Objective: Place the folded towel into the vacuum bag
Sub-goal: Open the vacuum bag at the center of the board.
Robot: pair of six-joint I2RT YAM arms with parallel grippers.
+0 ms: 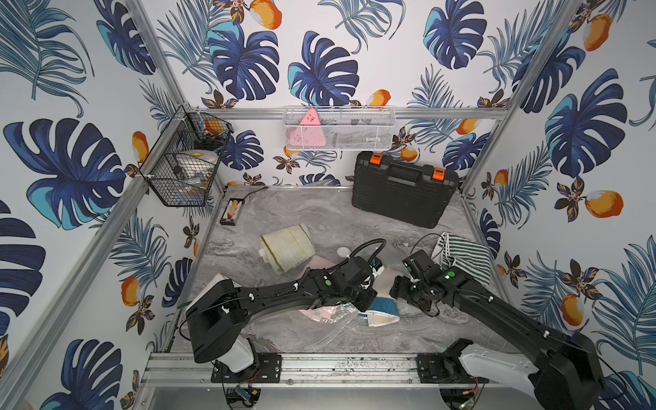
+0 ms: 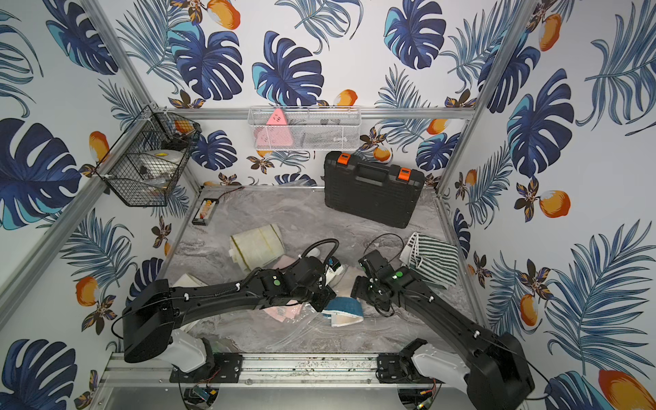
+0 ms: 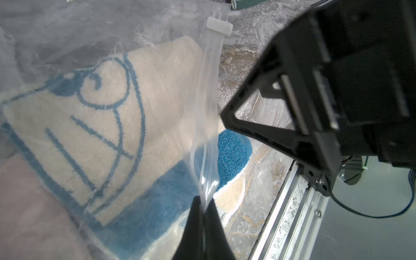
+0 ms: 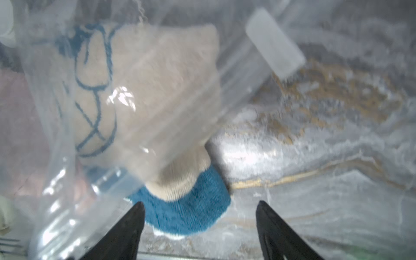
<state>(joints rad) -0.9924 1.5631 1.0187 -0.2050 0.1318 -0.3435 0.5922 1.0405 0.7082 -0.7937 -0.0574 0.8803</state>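
Towel [image 3: 108, 135], folded, beige with blue line-work and a blue terry end, lies mostly inside the vacuum bag [image 3: 67, 33], seen through the clear plastic in both wrist views; its rounded blue end pokes out past the bag's mouth onto the grey marbled worktop [image 1: 284, 220]; a pink cloth [image 3: 29, 202] shows through the plastic beside it, whether in the bag or under it cannot be told. The left end effector [image 3: 203, 222] is pressed together on the bag's zip strip [image 3: 207, 112], which runs straight from the fingers to a white slider clip [image 3: 219, 26]; the right end effector [image 4: 200, 202] stands spread and empty, the blue end just ahead of its fingers [image 4: 132, 225]. In both top views the two arms meet over the near middle of the worktop; behind the left arm lies a cream rolled cloth [image 1: 284, 250]; a green-and-white striped cloth [image 1: 465, 255] sits by the right wall; a black tool case [image 1: 404, 191] with orange latches stands at the back; a white mesh basket [image 1: 339, 129] and a black wire basket [image 1: 184, 167] hang on the frame.
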